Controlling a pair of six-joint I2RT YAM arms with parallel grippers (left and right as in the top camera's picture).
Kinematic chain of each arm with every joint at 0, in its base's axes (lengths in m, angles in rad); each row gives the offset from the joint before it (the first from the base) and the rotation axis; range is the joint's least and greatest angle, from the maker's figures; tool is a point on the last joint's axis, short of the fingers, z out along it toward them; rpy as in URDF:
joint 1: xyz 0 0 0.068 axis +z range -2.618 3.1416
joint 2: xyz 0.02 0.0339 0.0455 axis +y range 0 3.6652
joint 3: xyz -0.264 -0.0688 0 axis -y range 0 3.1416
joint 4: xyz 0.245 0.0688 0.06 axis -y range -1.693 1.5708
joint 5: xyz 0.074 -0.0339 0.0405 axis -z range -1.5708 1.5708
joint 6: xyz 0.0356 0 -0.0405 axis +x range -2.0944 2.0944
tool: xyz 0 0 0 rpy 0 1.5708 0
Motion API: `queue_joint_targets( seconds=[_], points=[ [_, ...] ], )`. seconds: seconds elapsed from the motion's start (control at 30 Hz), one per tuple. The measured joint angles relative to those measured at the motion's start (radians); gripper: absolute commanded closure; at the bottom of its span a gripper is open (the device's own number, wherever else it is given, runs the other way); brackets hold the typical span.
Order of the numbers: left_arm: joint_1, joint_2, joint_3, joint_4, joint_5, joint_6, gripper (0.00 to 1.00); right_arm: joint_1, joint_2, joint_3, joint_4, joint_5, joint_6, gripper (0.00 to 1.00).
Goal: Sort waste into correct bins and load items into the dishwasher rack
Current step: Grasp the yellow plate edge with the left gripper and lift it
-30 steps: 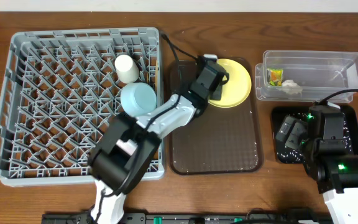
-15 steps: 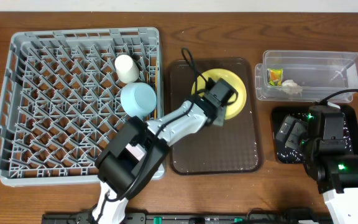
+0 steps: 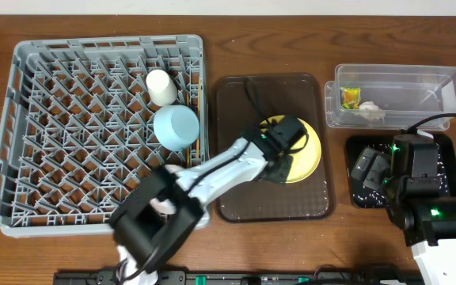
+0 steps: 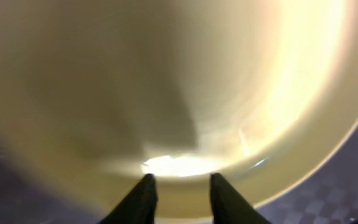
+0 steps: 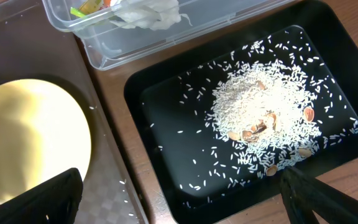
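1. The yellow plate [image 3: 307,146] lies flat on the right half of the brown tray [image 3: 271,198], which carries nothing else.
2. The left hand [image 4: 182,180] is low over the plate's left part. Its fingers [image 4: 143,190] stand a narrow way apart, both on the plate's upper side and near its rim, not clamped on it.
3. The grey dishwasher rack [image 3: 54,142] stands left of the brown tray. It holds a small white cup [image 3: 161,87] and, just in front of that, a light blue dish [image 3: 174,125], both near its right wall.
4. The clear tub [image 3: 442,79], at the surface's far right, holds a green-and-orange wrapper [image 3: 349,97] and a crumpled white tissue [image 3: 370,111] at its left end.
5. The black tray [image 5: 166,124], just in front of the tub, holds a heap of rice [image 5: 260,106] with a few brown shell bits and scattered grains around it.
6. The right hand [image 5: 185,205] hangs over the black tray, spread wide and holding nothing.
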Motion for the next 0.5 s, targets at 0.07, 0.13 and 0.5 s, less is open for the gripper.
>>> queue_joint_targets(
  seconds=[0.07, 0.13, 0.5],
  points=[
    [0.018, -0.06, 0.0, -0.006, -0.042, -0.002, 0.63, 0.0, 0.0, 0.0, 0.0, 0.0, 0.0, 0.01],
    [0.04, -0.117, 0.0, -0.007, -0.072, -0.001, 0.62, 0.0, 0.0, 0.0, 0.0, 0.0, 0.0, 0.01],
    [0.125, -0.085, -0.029, 0.008, -0.122, -0.002, 0.62, 0.0, 0.0, 0.0, 0.0, 0.0, 0.0, 0.01]
  ],
)
